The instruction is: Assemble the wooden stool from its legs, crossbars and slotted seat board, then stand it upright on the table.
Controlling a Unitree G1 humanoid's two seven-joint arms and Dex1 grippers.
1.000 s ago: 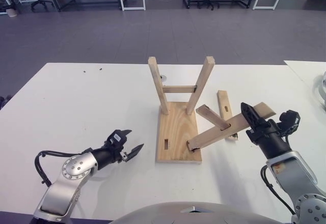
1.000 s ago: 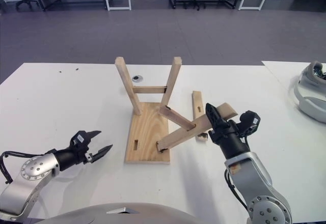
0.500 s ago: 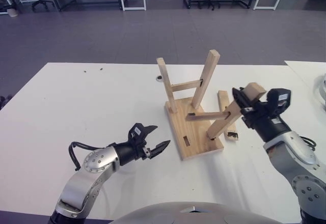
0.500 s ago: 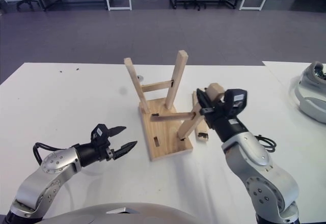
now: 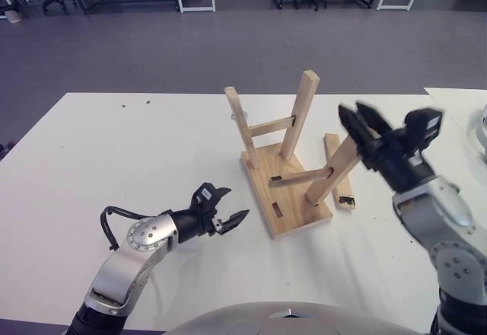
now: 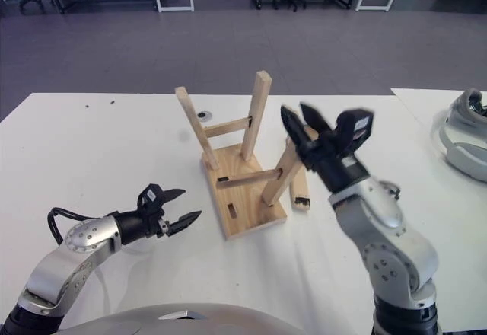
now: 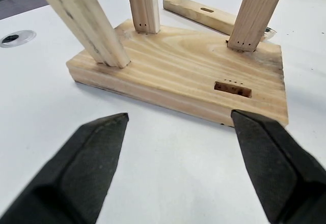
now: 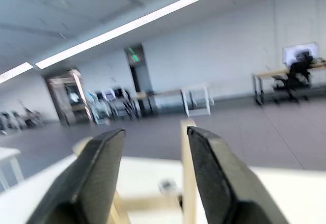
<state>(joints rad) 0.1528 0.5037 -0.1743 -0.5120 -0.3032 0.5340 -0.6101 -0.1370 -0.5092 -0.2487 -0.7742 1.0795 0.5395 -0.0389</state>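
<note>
Jaws spread on left gripper (image 5: 236,204), lower left, and right gripper (image 5: 351,109); the slanted leg (image 5: 331,173) at centre, seemingly unheld, may topple

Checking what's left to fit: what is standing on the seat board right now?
Three legs stand on the seat board: two far legs joined by a crossbar, and a leaning third leg carrying a second crossbar. One slot is empty. Tenon depth is hidden.
</note>
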